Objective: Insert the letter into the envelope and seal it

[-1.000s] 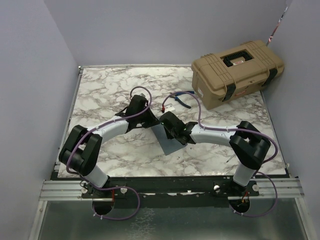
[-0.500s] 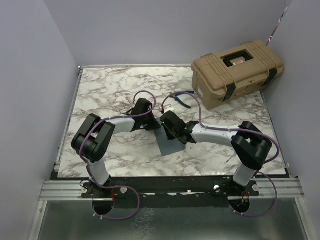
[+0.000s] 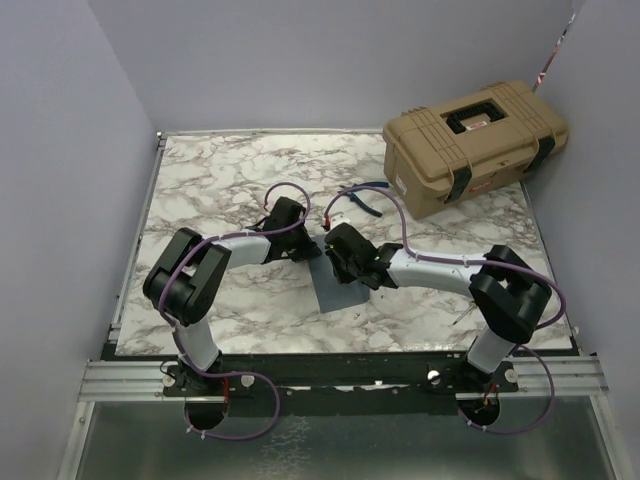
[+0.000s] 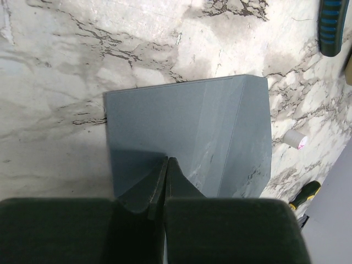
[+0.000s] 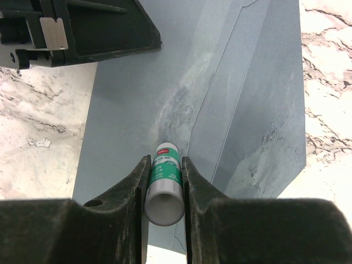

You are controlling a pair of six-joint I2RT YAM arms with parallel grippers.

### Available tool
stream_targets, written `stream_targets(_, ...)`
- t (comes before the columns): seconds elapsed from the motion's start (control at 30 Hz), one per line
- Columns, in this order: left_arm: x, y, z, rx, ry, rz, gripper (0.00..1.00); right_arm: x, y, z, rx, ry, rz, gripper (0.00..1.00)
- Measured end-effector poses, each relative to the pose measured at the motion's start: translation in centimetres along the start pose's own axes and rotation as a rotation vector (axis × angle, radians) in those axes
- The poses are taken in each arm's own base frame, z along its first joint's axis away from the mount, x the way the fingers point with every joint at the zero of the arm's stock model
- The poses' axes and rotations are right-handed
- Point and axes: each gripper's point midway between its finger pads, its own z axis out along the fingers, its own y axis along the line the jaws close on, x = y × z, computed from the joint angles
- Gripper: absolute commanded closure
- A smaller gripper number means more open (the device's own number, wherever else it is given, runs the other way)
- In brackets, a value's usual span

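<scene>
The grey-blue envelope (image 3: 335, 291) lies flat on the marble table, its flap side up with glue smears; it also shows in the left wrist view (image 4: 187, 124) and the right wrist view (image 5: 132, 110). My right gripper (image 5: 165, 158) is shut on a green-and-white glue stick (image 5: 165, 176), whose tip points down onto the envelope beside the flap edge. My left gripper (image 4: 166, 160) is shut and empty, its tips over the envelope's edge, and it shows in the right wrist view (image 5: 82, 27) too. In the top view both grippers, left (image 3: 308, 252) and right (image 3: 340, 262), meet over the envelope's far end. The letter is out of view.
A tan toolbox (image 3: 475, 145) stands at the back right. A blue-handled tool (image 3: 362, 195) lies to the left of it, and also shows in the left wrist view (image 4: 333, 27). A small white cap (image 4: 295, 139) and a yellow-black object (image 4: 304, 193) lie right of the envelope. Walls enclose the table.
The left arm has folded its elbow in and its gripper has shifted slightly right onto the envelope's far end. The right gripper with the glue stick has barely moved.
</scene>
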Motion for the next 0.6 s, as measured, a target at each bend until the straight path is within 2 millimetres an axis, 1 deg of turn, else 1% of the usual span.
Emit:
stream_targets(0.17, 0.0, 0.0, 0.0, 0.0, 0.0, 0.002, 1.0, -0.4, -0.3, 0.4, 0.027, -0.006, 0.003, 1.0)
stream_targets(0.43, -0.6, -0.1, 0.3, 0.014, -0.015, 0.009, 1.0, -2.5, -0.9, 1.9, 0.086, -0.028, 0.025, 1.0)
stream_targets(0.6, -0.5, -0.1, 0.4, 0.014, -0.015, 0.013, 1.0, -2.9, -1.0, 2.3, 0.094, -0.029, 0.029, 1.0)
